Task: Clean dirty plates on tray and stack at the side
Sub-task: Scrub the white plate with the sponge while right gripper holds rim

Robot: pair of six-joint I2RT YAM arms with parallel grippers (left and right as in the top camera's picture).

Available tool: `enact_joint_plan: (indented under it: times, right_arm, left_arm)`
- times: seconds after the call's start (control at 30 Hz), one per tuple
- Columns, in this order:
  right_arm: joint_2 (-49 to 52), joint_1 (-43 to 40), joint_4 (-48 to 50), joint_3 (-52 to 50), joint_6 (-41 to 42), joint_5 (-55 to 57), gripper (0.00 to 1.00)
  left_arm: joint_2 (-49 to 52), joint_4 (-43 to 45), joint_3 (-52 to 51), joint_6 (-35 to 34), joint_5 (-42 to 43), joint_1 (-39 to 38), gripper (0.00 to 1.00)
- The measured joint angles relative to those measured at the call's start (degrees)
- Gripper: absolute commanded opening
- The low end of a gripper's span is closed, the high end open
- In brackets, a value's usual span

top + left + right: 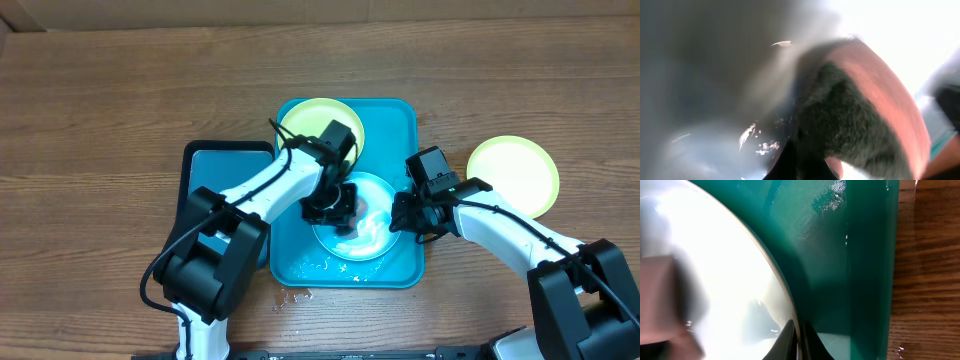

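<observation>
Two robot arms, seen from above. The left arm [268, 188] has white tube-shaped links w/ chunky black joint blocks [212, 258], a black camera box [336, 138] at the wrist, and a thin black cable [283, 140] looping along the top. The right arm [500, 228] has the same build: white links, black joints, black cable. Close-up, the right gripper [799, 341] ends in two black pointed fingertips [782, 342].

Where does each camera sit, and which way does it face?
Overhead: above the table, facing down on the teal tray; both arms show.
Left wrist: on the left arm; a blurred sponge in the left tool.
Right wrist: on the right arm, facing the plate rim between right tool tips.
Shared: overhead and right wrist both show tray, plate.
</observation>
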Motion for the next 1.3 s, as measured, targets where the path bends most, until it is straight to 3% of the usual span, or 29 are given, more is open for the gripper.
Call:
enact_joint_plan:
  times: [0.37,0.6,0.93,1.13,1.3]
  right_arm:
    - [0.0,0.7,0.3,-0.1,0.2,-1.9,0.04]
    - [0.0,0.8,0.2,-0.2,0.3,-2.2,0.04]
    - [0.0,0.3,-0.2,-0.2,0.5,-1.4,0.04]
    - [0.0,0.3,-0.2,-0.2,0.5,-1.3,0.04]
    - [-0.1,0.3,-0.2,-0.2,0.5,-1.2,0.04]
  left_arm:
    - [-0.4,-6.6,2.6,-0.7,-20.2,1.1,0.04]
    - [-0.3,-2.3,4.8,3.2,-25.5,0.0,0.04]
    - [1.2,10.2,4.9,7.8,-16.1,0.1,0.04]
    - [2.9,13.7,4.9,7.9,-2.9,0.5,0.04]
    - [4.0,11.6,4.9,8.0,7.6,0.4,0.04]
